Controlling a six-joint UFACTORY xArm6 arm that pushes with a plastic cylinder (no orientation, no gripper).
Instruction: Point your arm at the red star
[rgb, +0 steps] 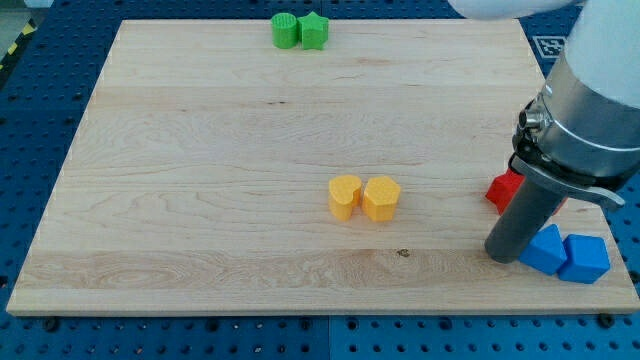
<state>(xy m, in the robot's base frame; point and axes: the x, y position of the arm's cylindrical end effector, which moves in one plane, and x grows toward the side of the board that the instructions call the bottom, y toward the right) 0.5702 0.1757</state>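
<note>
The red star (503, 190) lies near the board's right edge, partly hidden behind my rod. My tip (503, 254) rests on the board just below the star, toward the view's bottom, close to it but apart. Two blue blocks (567, 254) sit right of the tip, the nearer one touching or almost touching the rod.
Two yellow blocks (363, 197) sit side by side at the board's middle. A green round block (285, 30) and a green star (314, 31) sit together at the view's top edge. The wooden board (200, 180) lies on a blue perforated table.
</note>
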